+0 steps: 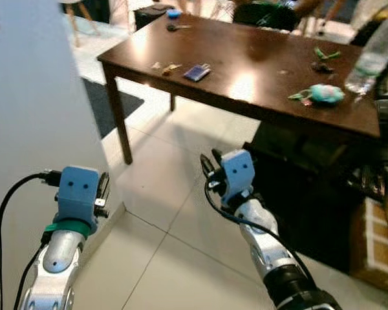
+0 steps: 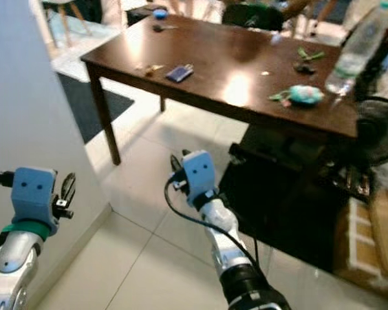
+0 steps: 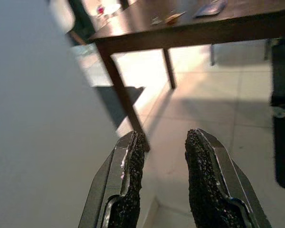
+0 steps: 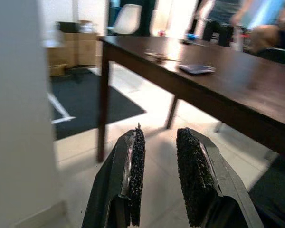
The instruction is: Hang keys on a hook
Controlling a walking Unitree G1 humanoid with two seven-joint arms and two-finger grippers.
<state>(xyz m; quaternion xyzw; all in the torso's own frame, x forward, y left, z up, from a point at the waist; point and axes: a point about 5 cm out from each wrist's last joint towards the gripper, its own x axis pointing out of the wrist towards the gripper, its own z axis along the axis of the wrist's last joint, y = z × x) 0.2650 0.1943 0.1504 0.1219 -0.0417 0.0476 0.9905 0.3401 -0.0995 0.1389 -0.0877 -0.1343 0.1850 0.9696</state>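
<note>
Hovering short of the brown surface (image 1: 258,71), the left gripper (image 3: 164,185) and right gripper (image 4: 159,175) hang released, grasping nothing. Keys (image 1: 167,67) lie near the surface's front-left corner, beside a dark blue wallet (image 1: 197,72).

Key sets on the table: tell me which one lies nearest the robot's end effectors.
The small pale key set near the table's front left corner, just left of the dark blue card. The others lie toward the far edge or the right end.
</note>
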